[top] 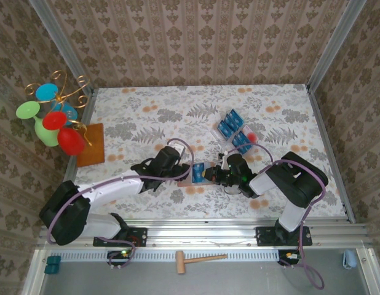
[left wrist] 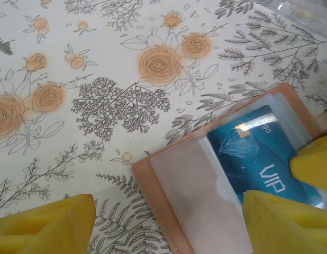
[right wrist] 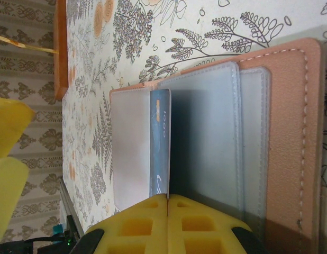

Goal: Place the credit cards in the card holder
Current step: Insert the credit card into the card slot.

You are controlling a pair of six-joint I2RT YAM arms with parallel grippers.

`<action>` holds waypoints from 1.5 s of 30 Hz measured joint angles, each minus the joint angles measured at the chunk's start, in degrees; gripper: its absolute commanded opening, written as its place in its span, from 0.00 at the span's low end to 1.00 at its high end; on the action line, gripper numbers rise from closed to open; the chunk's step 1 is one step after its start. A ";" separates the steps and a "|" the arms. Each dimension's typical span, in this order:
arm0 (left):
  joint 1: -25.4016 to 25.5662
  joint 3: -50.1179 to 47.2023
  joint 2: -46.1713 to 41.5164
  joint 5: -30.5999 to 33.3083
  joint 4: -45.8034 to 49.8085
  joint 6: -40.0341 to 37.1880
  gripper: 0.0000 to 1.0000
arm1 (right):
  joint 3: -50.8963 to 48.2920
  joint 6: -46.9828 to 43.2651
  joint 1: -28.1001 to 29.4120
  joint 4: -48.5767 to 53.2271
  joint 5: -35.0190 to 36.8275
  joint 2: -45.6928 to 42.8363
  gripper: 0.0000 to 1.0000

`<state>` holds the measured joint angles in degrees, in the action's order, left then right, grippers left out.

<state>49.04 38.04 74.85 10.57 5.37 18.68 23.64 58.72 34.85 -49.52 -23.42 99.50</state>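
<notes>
Jaws wide apart, the left gripper (left wrist: 169, 214) holds one yellow foam finger (left wrist: 44, 227) over the flower-printed tablecloth (left wrist: 100, 132) and the other over the open light tan, stitched leather-like card holder (left wrist: 154, 203), which lies mid-table between the arms, its near part cut off in the left wrist view. A thin, glossy blue credit card (left wrist: 248, 153) marked VIP lies at the mouth of the holder's frosted clear pocket (left wrist: 195, 201), long axis front to back, leading edge pointing left, trailing edge partly hidden between the tightly pinched yellow pads of the right gripper (right wrist: 167, 211). Further right, more blue rectangular cards (top: 230, 123) sit in a clear plastic tray (top: 216, 130), too small to count.
</notes>
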 measured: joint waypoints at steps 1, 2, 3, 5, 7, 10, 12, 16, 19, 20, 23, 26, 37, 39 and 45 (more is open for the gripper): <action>0.00 0.11 0.39 -0.26 0.13 -0.48 0.75 | 0.00 0.00 0.00 0.00 0.00 0.00 0.00; 0.00 0.13 1.01 -0.33 0.42 -0.90 0.75 | 0.00 0.00 0.00 0.00 0.00 0.00 0.00; 0.00 0.13 1.81 -0.52 0.72 -1.27 0.75 | 0.00 0.00 0.00 0.00 0.00 0.00 0.00; 0.00 0.13 3.52 -0.76 1.36 -2.03 0.75 | 0.00 0.00 0.00 0.02 0.00 0.00 0.00; 0.02 0.13 4.92 -0.96 1.92 -2.54 0.75 | 0.00 -0.02 0.00 0.07 0.00 -0.02 0.00; 0.02 0.13 6.58 -1.14 2.08 -3.37 0.74 | 0.00 -0.04 0.00 0.33 0.00 -0.02 0.00; 0.04 0.13 7.48 -1.09 2.19 -3.63 0.74 | 0.02 -0.07 0.00 0.42 0.00 -0.04 0.00; 0.04 0.11 8.87 -0.48 2.16 -3.98 0.74 | 0.02 -0.26 0.00 1.09 -0.15 -0.48 0.00; 0.04 0.11 9.84 0.11 2.19 -3.98 0.74 | 0.02 -0.44 -0.11 1.66 -0.48 -0.79 0.00; 0.04 0.11 10.12 0.26 2.25 -3.98 0.73 | 0.02 -0.46 -0.22 1.77 -0.63 -0.87 0.00; 0.07 0.11 10.91 0.42 2.21 -3.96 0.73 | 0.02 -0.50 -0.31 1.99 -0.83 -1.05 0.00; 0.07 0.11 11.23 0.44 1.95 -3.93 0.72 | 0.02 -0.72 -0.79 2.21 -1.36 -1.40 0.00; 0.07 0.11 11.58 0.42 1.53 -3.67 0.72 | 0.02 -1.57 -1.88 3.02 -2.56 -2.05 0.00; 0.13 0.11 11.69 0.42 1.49 -3.50 0.71 | 0.02 -1.55 -1.95 3.02 -2.62 -2.01 0.00; 0.17 0.11 11.69 0.44 1.49 -3.30 0.71 | 0.04 -1.53 -1.97 2.69 -3.21 -1.09 0.00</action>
<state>49.21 38.15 86.54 11.00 6.85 15.38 23.68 57.19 32.88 -46.83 -26.63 98.41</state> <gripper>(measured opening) 0.715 0.039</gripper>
